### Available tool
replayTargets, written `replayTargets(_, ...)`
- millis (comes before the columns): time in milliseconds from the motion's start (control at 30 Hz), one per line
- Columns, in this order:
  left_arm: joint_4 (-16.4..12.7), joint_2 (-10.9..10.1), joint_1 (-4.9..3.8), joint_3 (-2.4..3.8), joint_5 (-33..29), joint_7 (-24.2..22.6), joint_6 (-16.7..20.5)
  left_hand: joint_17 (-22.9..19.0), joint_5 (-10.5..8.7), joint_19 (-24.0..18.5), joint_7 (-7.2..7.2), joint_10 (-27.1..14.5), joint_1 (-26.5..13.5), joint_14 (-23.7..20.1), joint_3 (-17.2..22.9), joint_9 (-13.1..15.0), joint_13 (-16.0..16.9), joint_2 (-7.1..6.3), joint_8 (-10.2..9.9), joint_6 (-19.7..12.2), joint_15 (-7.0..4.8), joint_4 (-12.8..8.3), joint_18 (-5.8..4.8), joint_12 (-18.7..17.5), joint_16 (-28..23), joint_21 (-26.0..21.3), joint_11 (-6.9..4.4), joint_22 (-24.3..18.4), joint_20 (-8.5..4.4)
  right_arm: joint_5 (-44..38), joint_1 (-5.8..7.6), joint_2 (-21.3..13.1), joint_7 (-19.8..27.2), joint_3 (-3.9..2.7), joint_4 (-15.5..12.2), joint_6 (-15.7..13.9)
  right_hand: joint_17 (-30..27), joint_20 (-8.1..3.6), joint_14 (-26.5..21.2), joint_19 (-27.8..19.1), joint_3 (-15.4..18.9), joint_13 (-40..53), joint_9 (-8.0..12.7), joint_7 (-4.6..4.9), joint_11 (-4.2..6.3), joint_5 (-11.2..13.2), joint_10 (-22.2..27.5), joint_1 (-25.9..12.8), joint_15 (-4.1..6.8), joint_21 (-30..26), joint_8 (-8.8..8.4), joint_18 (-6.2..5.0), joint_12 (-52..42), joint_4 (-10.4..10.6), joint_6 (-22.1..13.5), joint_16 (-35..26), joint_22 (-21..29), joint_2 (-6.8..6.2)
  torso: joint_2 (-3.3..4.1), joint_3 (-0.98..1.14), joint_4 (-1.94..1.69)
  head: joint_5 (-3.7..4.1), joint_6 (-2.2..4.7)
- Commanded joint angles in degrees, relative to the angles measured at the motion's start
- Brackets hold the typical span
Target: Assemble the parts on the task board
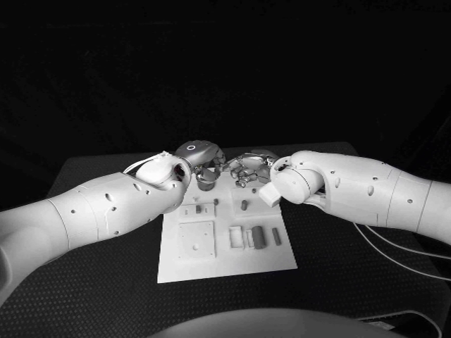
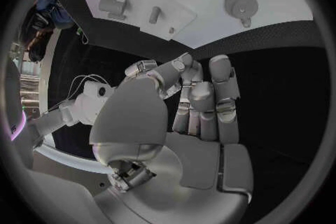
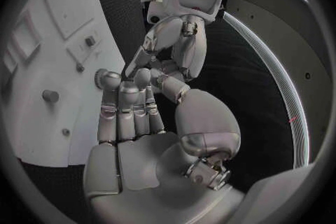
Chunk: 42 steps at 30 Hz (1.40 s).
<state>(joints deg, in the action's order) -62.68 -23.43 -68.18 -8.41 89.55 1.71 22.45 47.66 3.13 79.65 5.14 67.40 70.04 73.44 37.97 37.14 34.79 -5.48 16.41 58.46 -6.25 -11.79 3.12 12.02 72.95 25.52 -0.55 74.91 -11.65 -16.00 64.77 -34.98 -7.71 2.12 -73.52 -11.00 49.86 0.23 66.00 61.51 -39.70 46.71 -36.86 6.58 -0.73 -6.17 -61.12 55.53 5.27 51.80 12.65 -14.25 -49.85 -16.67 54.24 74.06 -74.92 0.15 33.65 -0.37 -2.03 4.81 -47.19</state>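
Both hands (image 1: 229, 167) fingertip to fingertip

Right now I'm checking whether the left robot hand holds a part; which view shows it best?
The left wrist view: the left robot hand has fingers curled, nothing visible in them. The head view shows it partly behind the wrist; the right wrist view shows its thumb side.

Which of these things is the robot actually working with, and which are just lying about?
For the job:
task board
parts
left hand
right hand

Lying about:
table
cables

Neither hand plainly holds a part.
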Motion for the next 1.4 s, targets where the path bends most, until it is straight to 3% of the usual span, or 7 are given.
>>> replayTargets(33, 0.14, -0.12, -0.03, 0.03, -0.44, 0.56, -1.88, 0.07, -0.29, 0.10, 0.85, 8.05, 0.01, 0.05, 0.29, -0.07, 0.04, 0.67, -0.13, 1.17, -0.07, -0.16, 1.97, -0.26, -0.21, -0.10, 0.61, 1.24, -0.20, -0.44, -0.13, -0.82, 1.79, -0.10, -1.26, 0.58, 0.08, -0.05, 0.03, -0.23, 0.28, 0.09, 0.00, 0.87, -0.33, -0.35, 0.05, 0.44, -0.22, -0.32, 0.17, -0.75, 0.12, -0.05, -0.66, -0.24, -0.47, -0.03, -0.01, 0.02, 0.07, -0.13, -0.04)
replayTargets(300, 0.55, -0.55, -0.05, 0.05, -4.27, 0.90, -3.05, 0.09, -0.29, 0.11, 0.83, 8.15, -0.01, 0.05, 0.29, -0.07, 0.02, 0.66, -0.12, 1.23, -0.09, -0.21, 1.97, -0.33, -0.20, -0.07, 0.60, 1.25, -0.19, -1.49, -0.15, -3.39, 2.38, -0.50, -3.97, 0.17, 0.09, -0.07, 0.03, -0.23, 0.24, 0.09, 0.03, 0.86, -0.32, -0.35, 0.05, 0.58, -0.21, -0.31, 0.18, -0.75, 0.11, -0.08, -0.58, -0.23, -0.48, 0.01, 0.00, 0.02, 0.10, -0.21, -0.09)
replayTargets(467, 0.78, -1.56, -0.08, 0.11, -13.53, 2.06, -3.97, 0.11, -0.26, 0.10, 0.85, 8.24, -0.21, 0.03, 0.25, -0.12, -0.07, 0.69, -0.16, 1.25, -0.08, -0.17, 1.95, -0.53, -0.22, -0.06, 0.61, 1.25, -0.18, -2.79, -0.31, -5.13, 3.15, -1.69, -6.02, 0.09, 0.09, -0.07, 0.03, -0.22, 0.23, 0.09, 0.05, 0.86, -0.31, -0.35, 0.06, 0.63, -0.20, -0.30, 0.18, -0.75, 0.10, -0.08, -0.56, -0.23, -0.49, 0.03, -0.04, 0.09, 0.04, -0.29, -0.14)
replayTargets(800, -1.04, -5.57, -0.13, 0.14, -34.28, 8.44, -1.46, 0.05, -0.07, 0.07, 0.84, 8.45, -0.61, 0.07, 0.33, -0.25, -0.21, 0.92, -0.28, 1.27, -0.09, -0.01, 1.94, -0.91, -0.37, -0.11, 0.60, 1.19, -0.18, -3.56, -0.30, -5.90, 3.44, -2.20, -4.66, 0.09, 0.11, -0.11, 0.02, -0.22, 0.17, 0.10, 0.10, 0.84, -0.30, -0.35, 0.08, 0.88, -0.17, -0.28, 0.16, -0.75, 0.09, -0.14, -0.52, -0.21, -0.51, 0.03, -0.06, 0.08, -0.06, -0.74, -0.21)
replayTargets(1033, -3.45, -8.73, -0.05, -0.12, -36.60, 11.80, 1.25, -0.04, -0.03, 0.12, 0.80, 8.70, -0.78, 0.16, 0.42, -0.30, -0.24, 0.80, -0.27, 1.39, -0.14, 0.05, 1.95, -1.05, -0.51, -0.16, 0.55, 1.14, -0.21, -4.15, -0.30, -6.19, 3.58, -2.25, -3.71, 0.20, 0.12, -0.12, 0.01, -0.23, 0.15, 0.10, 0.12, 0.83, -0.28, -0.35, 0.09, 1.01, -0.17, -0.27, 0.16, -0.75, 0.09, -0.14, -0.48, -0.20, -0.52, 0.03, -0.08, 0.05, -0.12, -1.95, -0.63)
replayTargets(1133, -4.89, -10.09, 0.26, -0.63, -36.14, 12.37, 2.42, -0.08, -0.02, 0.13, 0.79, 8.77, -0.83, 0.19, 0.48, -0.33, -0.25, 0.71, -0.28, 1.41, -0.15, 0.08, 1.95, -1.11, -0.58, -0.19, 0.54, 1.11, -0.21, -4.39, -0.29, -6.31, 3.63, -2.26, -3.44, 0.21, 0.12, -0.12, 0.01, -0.23, 0.13, 0.10, 0.13, 0.83, -0.28, -0.35, 0.09, 1.06, -0.16, -0.27, 0.17, -0.75, 0.08, -0.14, -0.45, -0.20, -0.53, 0.05, -0.11, 0.04, -0.21, -2.65, -0.78)
replayTargets(1400, -9.19, -13.60, 1.31, -3.29, -30.97, 13.71, 6.15, -0.18, 0.00, 0.29, 0.69, 9.17, -0.73, 0.41, 0.86, -0.40, -0.22, 0.32, -0.23, 1.64, -0.25, 0.14, 1.96, -1.28, -0.73, -0.24, 0.44, 1.07, -0.28, -5.21, -0.29, -6.34, 3.87, -2.26, -2.60, 0.45, 0.13, -0.13, 0.01, -0.24, 0.11, 0.10, 0.15, 0.82, -0.27, -0.35, 0.09, 1.16, -0.16, -0.26, 0.17, -0.75, 0.08, -0.13, -0.42, -0.19, -0.54, 0.08, -0.26, 0.07, -0.26, -4.95, -1.32)
